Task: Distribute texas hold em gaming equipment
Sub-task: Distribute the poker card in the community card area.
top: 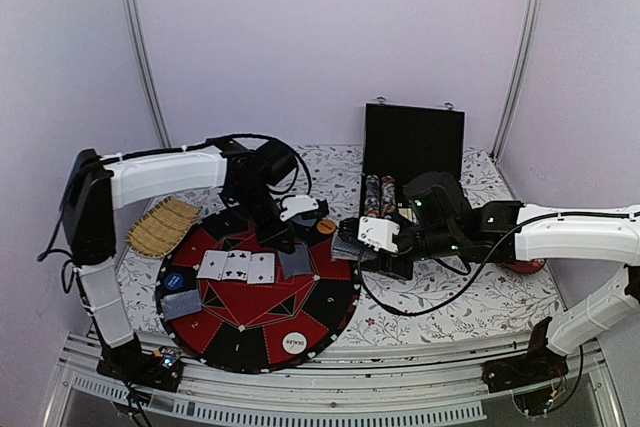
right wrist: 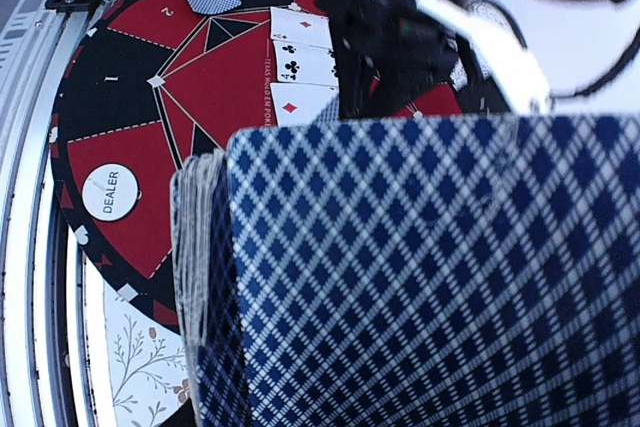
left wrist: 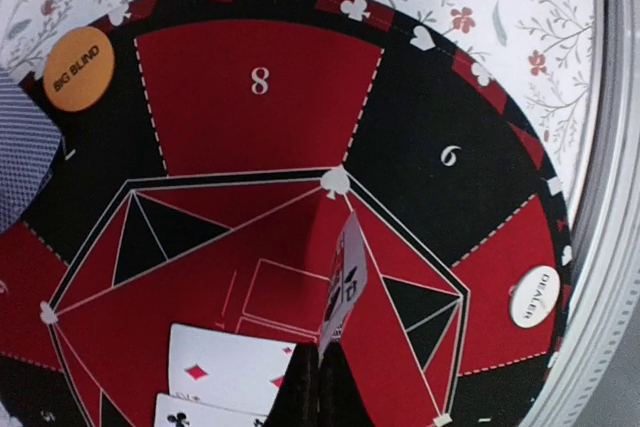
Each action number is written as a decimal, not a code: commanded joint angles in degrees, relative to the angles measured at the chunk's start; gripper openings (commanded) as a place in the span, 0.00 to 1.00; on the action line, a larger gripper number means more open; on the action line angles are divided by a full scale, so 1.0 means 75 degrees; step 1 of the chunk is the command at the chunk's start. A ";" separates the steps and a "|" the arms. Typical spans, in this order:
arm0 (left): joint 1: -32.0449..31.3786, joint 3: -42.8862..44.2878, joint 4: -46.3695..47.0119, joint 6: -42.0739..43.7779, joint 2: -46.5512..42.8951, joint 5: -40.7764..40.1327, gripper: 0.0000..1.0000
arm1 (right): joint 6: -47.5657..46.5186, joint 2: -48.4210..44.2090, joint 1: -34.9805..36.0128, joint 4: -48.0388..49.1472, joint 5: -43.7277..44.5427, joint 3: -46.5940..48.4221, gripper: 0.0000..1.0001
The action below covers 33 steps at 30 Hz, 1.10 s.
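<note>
A round red-and-black poker mat (top: 250, 332) lies in front of the arms. Three face-up cards (top: 237, 266) lie in a row near its centre. My left gripper (left wrist: 322, 362) is shut on one card (left wrist: 345, 282), held on edge just above the mat's centre, to the right of the face-up cards (left wrist: 225, 372). My right gripper (top: 356, 245) is shut on the deck (right wrist: 420, 277); the deck's blue patterned back hides the fingers. An orange "BIG BLIND" disc (left wrist: 78, 68), a white "DEALER" disc (top: 294, 343), a blue disc (top: 176, 280) and a face-down card (top: 182, 304) sit on the mat.
An open black case (top: 412, 142) with chip stacks (top: 380, 195) stands behind the right gripper. A woven straw mat (top: 163, 225) lies at the left. A red object (top: 525, 267) is under the right arm. A metal rail (top: 300, 387) runs along the near edge.
</note>
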 commanded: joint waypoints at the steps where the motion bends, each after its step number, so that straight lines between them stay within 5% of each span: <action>1: 0.0103 0.0668 -0.0699 0.0875 0.1203 0.0030 0.00 | 0.0089 -0.0312 0.0051 -0.0031 0.0073 -0.0092 0.49; 12: 0.0081 0.0964 0.0222 0.0930 0.2533 -0.2028 0.00 | 0.0136 -0.0644 0.0066 0.0039 0.0092 -0.0279 0.49; 33: 0.0072 0.0264 0.0593 0.1155 0.2165 -0.2224 0.00 | 0.0137 -0.0691 0.0059 0.0027 0.0134 -0.0302 0.49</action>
